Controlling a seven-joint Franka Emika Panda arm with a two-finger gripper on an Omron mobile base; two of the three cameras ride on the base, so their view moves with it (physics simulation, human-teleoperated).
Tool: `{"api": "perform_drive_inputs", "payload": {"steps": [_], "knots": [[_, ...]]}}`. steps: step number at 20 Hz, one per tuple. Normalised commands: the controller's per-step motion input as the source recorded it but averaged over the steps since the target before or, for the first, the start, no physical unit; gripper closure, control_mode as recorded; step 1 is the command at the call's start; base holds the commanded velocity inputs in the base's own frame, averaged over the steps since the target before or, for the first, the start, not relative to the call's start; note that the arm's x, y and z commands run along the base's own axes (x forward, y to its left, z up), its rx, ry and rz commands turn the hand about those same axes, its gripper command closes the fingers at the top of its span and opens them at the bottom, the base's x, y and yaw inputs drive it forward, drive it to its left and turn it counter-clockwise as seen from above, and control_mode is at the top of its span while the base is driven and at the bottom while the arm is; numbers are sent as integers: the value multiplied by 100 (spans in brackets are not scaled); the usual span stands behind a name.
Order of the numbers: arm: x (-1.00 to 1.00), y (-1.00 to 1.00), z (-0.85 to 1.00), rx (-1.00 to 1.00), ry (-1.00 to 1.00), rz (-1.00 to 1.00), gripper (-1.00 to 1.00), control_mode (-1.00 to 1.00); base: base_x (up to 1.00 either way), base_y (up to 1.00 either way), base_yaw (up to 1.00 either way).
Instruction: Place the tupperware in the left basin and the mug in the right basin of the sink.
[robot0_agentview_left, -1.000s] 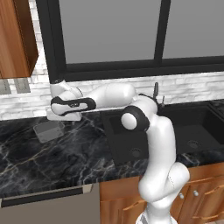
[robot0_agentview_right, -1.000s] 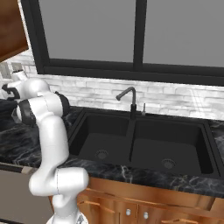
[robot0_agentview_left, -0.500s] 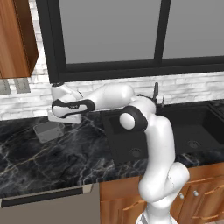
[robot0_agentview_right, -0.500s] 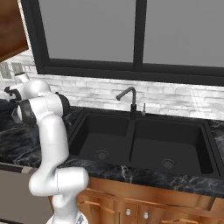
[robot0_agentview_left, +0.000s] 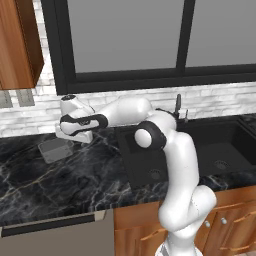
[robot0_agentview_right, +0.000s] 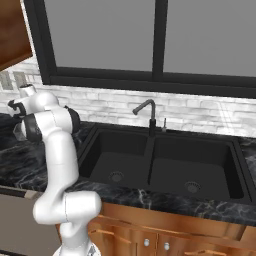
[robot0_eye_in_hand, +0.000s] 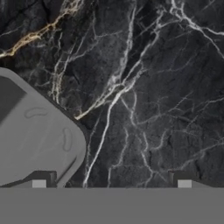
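Nearest, the black marble bench (robot0_agentview_left: 75, 185) carries the tupperware (robot0_agentview_left: 56, 149) at its left, well left of the sink (robot0_agentview_right: 165, 165). Just above and right of that container hangs the tool (robot0_agentview_left: 66, 134), jaws spread wide and empty; one fingertip (robot0_eye_in_hand: 39, 183) overlaps its rim. Farther right lie the left basin (robot0_agentview_right: 117, 162) and right basin (robot0_agentview_right: 195, 172).
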Motion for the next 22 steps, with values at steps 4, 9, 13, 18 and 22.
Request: {"api": "perform_drive_inputs", "payload": {"steps": [4, 9, 13, 18, 22], "knots": [[10, 7, -8, 1, 0, -5, -100, -100, 0, 0, 0], [8, 16, -5, 0, 0, -5, -100, -100, 0, 0, 0], [10, 15, 0, 0, 0, -2, -100, -100, 0, 0, 0], [3, 7, -2, 0, 5, 0, -100, -100, 0, 0, 0], [0, 0, -9, 0, 9, 0, -100, -100, 0, 0, 0]]}}
